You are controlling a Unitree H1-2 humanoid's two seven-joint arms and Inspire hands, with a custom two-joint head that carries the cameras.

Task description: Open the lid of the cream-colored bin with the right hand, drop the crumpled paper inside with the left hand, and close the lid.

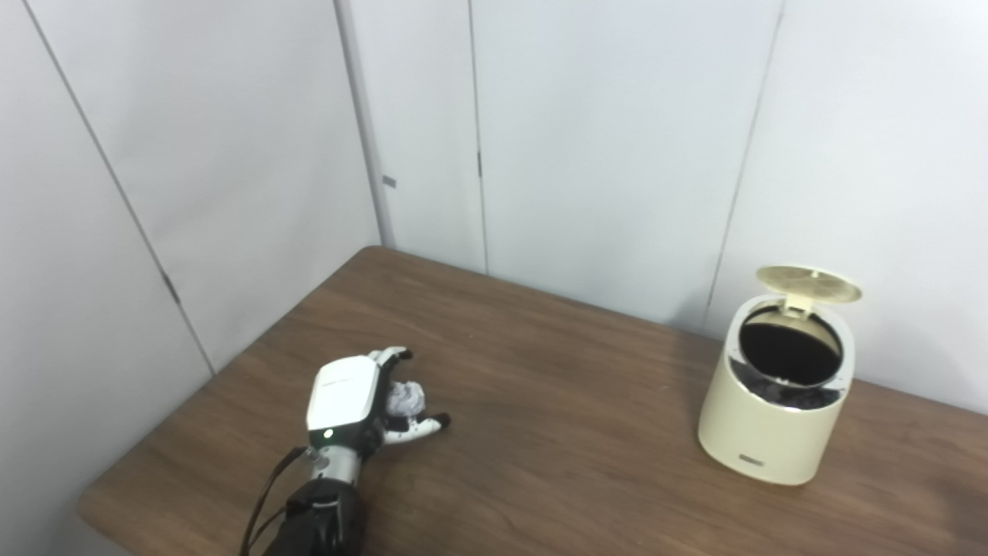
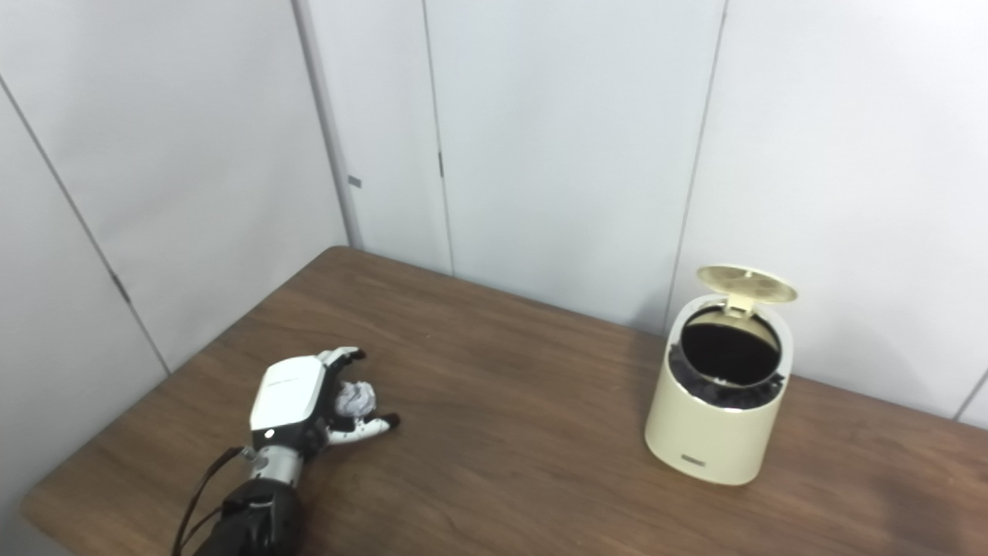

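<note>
Left hand [image 1: 351,398] cupped round crumpled paper [image 1: 406,398]; bin [image 1: 776,401] lid [image 1: 807,283] up; label unreadable.

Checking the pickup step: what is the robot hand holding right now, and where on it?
The left robot hand has its fingers curled around the crumpled paper, low at the table; a firm hold cannot be confirmed.

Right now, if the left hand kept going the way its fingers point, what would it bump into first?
The paper ball. The left hand has its fingers curled round it, so the ball sits right in front of the palm. Past that, only bare table shows; the bin stands far off to the right.
</note>
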